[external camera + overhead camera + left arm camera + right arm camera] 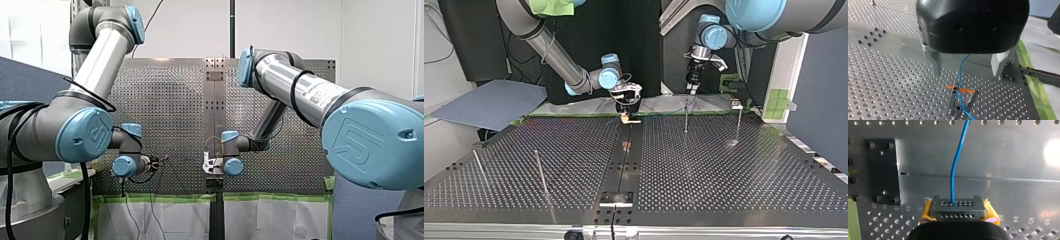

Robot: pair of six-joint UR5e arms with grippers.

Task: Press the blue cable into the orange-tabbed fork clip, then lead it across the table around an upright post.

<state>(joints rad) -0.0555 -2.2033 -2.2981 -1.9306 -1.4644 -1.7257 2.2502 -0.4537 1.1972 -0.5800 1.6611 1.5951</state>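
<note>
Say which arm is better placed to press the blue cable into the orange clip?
Left. The open left gripper hangs just above the clip, cable between its fingers. The right gripper is busy holding the cable's black end block.

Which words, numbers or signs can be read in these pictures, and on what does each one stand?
"24", "23", "22": engraved on the perforated table, beside the connector block held in my right gripper.
"31": on the table at the block's other side; the rest of its row is blurred.
Label on my right arm's tube: too small to read.
Logo on its blue joint cap: a sign, no readable letters.
</note>
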